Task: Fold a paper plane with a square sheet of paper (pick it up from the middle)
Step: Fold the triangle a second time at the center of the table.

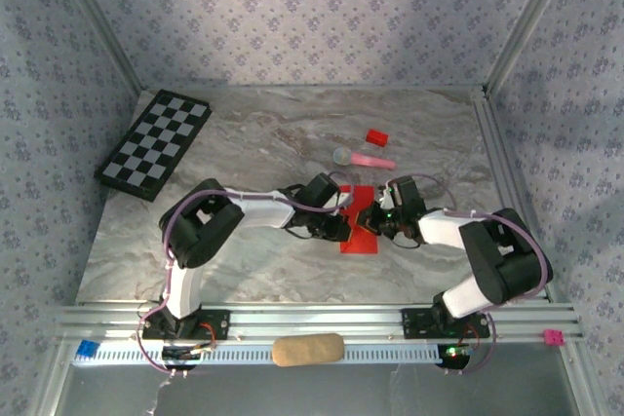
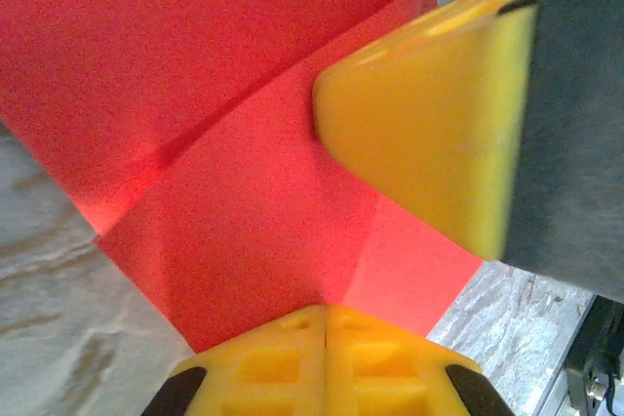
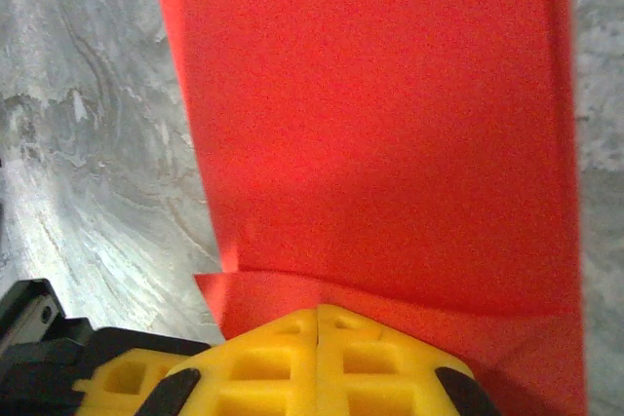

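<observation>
**Both jaws clenched at the folded red sheet, mid-table**

Finding 1. My left gripper [image 2: 327, 323] is closed, the yellow fingertips meeting with no gap between them. It sits at the edge of the sheet of paper [image 2: 244, 192]. I cannot tell whether a layer is caught between the tips.

Finding 2. My right gripper [image 3: 318, 323] is likewise closed tight, its tips at a folded flap of the same sheet. One of its fingers [image 2: 419, 133] lies over the paper in the left wrist view.

Finding 3. The sheet is bright red, creased, with diagonal folds showing. It lies flat on the table [image 1: 244, 143] between my two wrists, near the centre.

Finding 4. The surface is grey-veined marble pattern. Beyond the sheet lie a pink stick [image 1: 369, 158] with a grey round head and, farther back, a small red block [image 1: 376, 137]. A checkerboard [image 1: 154, 143] sits at the far left corner, tilted.

Finding 5. Walls [image 1: 312, 17] of patterned blue-grey paper enclose three sides. An aluminium rail [image 1: 322, 319] runs along the near edge, and a tan oblong pad [image 1: 307, 349] lies in front of it.
</observation>
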`<state>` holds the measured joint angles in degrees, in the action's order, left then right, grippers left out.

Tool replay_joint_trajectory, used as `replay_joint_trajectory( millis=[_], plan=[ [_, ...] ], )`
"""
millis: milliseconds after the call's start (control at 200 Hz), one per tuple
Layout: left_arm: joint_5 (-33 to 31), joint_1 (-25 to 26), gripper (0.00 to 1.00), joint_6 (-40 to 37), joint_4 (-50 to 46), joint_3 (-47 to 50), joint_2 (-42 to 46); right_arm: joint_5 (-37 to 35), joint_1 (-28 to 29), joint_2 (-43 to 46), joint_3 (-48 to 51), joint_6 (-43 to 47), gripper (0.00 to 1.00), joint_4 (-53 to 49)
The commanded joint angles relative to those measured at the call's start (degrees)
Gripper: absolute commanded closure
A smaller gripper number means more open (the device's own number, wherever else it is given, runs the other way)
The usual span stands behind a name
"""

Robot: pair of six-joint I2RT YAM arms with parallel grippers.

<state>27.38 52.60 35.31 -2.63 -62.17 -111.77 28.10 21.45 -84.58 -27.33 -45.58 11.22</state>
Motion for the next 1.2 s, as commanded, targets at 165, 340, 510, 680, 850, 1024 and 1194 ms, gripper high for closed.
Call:
replay_joint_trajectory(
  millis=[165,340,510,680,850,1024,1194],
  plan=[
    [-5.8,0.97,1.0,-1.67,-6.01,1.99,-0.2,-0.32,1.55,2.88,0.94,1.18,0.96,-3.64],
    [-5.6,0.93,1.0,-0.79,-6.0,1.93,-0.3,-1.94,-0.93,1.6,4.51,0.31,0.96,-2.05],
    [-4.9,0.93,1.0,-0.56,-5.69,2.72,-0.72,-0.51,-6.42,0.43,4.7,1.48,0.96,-1.06],
    [-5.03,0.93,1.0,-0.5,-5.55,3.71,-0.47,-1.53,-9.73,0.34,2.79,0.58,0.96,-2.69],
    [-5.05,1.02,1.0,0.31,-5.11,4.38,-0.13,-5.74,-11.88,0.76,1.4,-0.53,0.96,-6.13],
    [-5.52,1.28,1.0,3.45,-3.24,6.02,1.14,-5.79,-11.9,4.26,1.24,-0.2,0.94,-6.11],
    [-7.6,2.64,1.0,11.35,1.44,9.33,4.47,-5.39,-8.59,9.6,-1.01,3.4,0.89,-13.47]
  ],
)
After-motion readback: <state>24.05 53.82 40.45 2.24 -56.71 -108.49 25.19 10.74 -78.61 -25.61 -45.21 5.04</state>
